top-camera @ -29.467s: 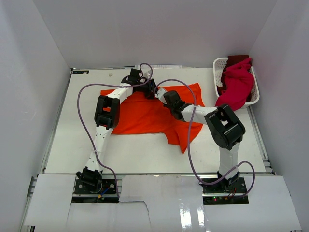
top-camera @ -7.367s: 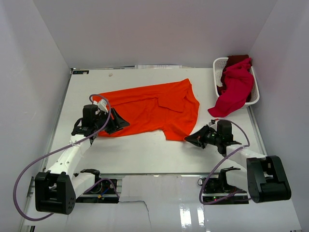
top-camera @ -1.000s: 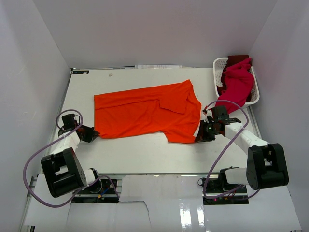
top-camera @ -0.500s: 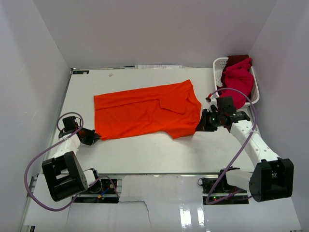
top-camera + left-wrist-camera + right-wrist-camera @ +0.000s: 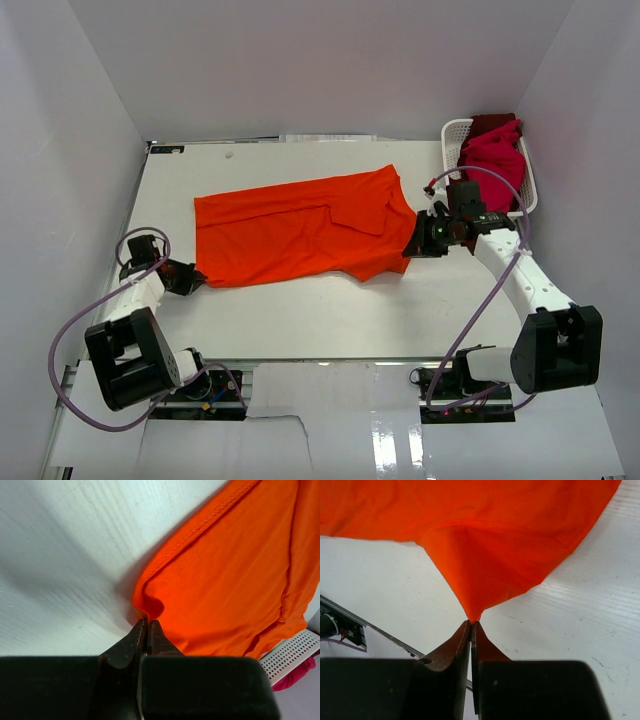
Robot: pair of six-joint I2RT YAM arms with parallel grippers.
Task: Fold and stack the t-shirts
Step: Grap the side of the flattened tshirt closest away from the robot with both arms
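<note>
A large bright orange t-shirt [image 5: 300, 228] lies spread across the middle of the table. At its near left corner my left gripper [image 5: 196, 278] is shut on the hem, and the left wrist view shows the orange t-shirt [image 5: 235, 575] pinched at my left gripper [image 5: 147, 621]. My right gripper [image 5: 412, 246] is shut on the shirt's right end, lifting it off the table; the orange t-shirt [image 5: 485, 545] hangs in a taut cone from my right gripper [image 5: 471, 622]. A crimson-magenta t-shirt [image 5: 490, 165] is heaped in the basket, with a dark red one [image 5: 492, 123] behind it.
A white lattice basket [image 5: 456, 135] stands at the back right corner of the table. White walls close in on three sides. A metal rail [image 5: 350, 611] runs along the table's near edge. The basket [image 5: 292, 652] also shows beyond the shirt in the left wrist view.
My right gripper has risen, carrying the shirt's right corner with it. The left gripper has moved left and toward the near edge and closed on the hem.
</note>
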